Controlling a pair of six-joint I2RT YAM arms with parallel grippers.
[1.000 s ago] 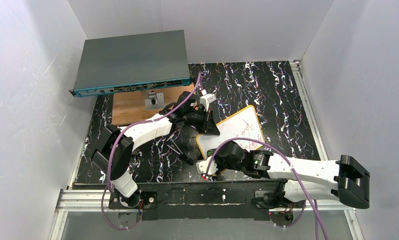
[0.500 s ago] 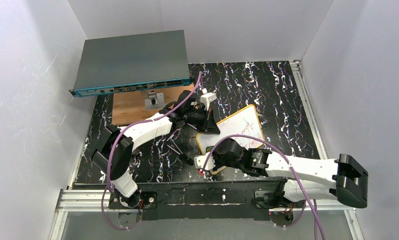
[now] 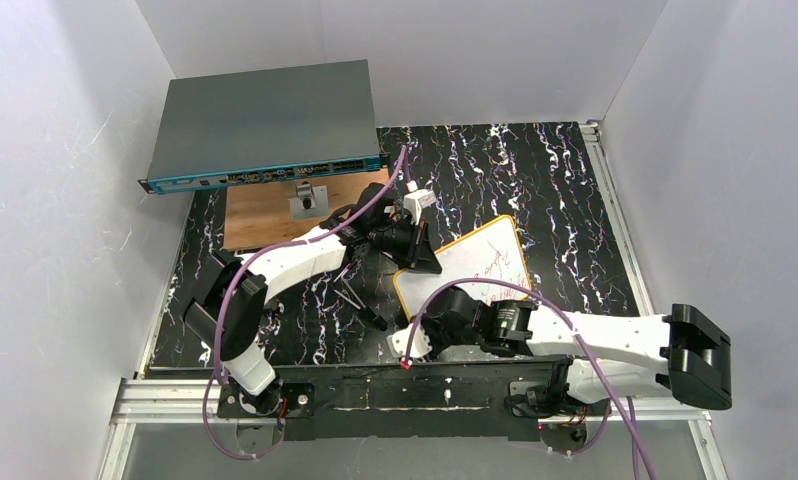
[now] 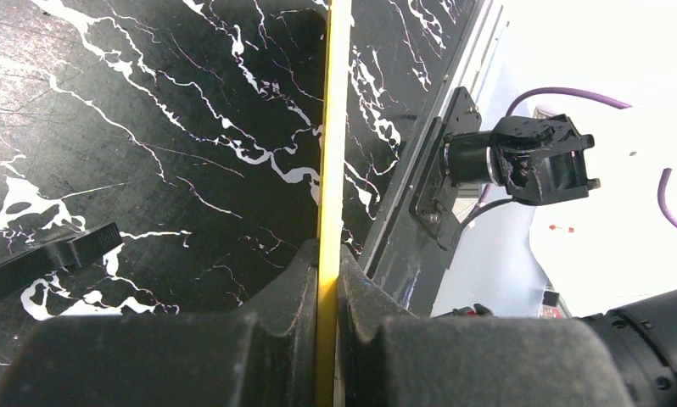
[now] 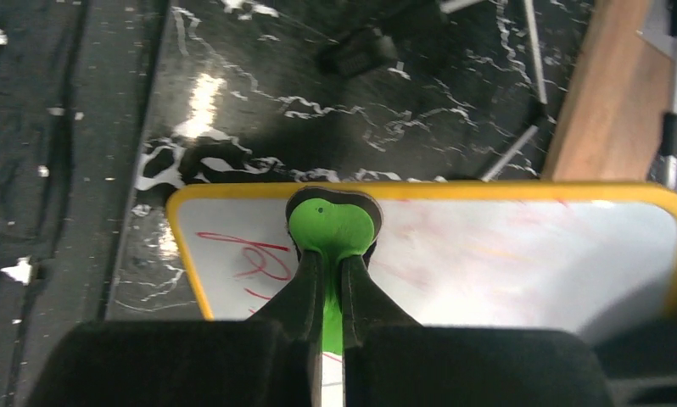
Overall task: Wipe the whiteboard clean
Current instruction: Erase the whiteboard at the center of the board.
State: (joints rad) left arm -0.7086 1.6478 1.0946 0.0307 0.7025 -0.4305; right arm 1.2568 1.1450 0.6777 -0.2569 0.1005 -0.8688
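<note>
The whiteboard (image 3: 487, 262), white with an orange rim, lies tilted at the middle of the black marbled table. Red marks (image 5: 248, 254) remain near its right edge, and faint pink smears cover the rest of the whiteboard (image 5: 522, 254). My left gripper (image 3: 422, 258) is shut on the board's left rim, seen edge-on as a yellow strip (image 4: 331, 127) between the left gripper (image 4: 327, 263) jaws. My right gripper (image 5: 328, 263) is shut on a green eraser (image 5: 331, 227) pressed on the board near its front left rim. From above, the right wrist (image 3: 465, 318) covers the board's near corner.
A grey network switch (image 3: 265, 125) sits at the back left, with a brown wooden board (image 3: 260, 218) carrying a small metal clip (image 3: 305, 203) in front of it. Thin silver rods with black ends lie left of the whiteboard. White walls enclose the table on three sides.
My right wrist has slid slightly toward the near edge across the whiteboard with the eraser. The left gripper has kept its hold on the rim; the board shifted slightly.
</note>
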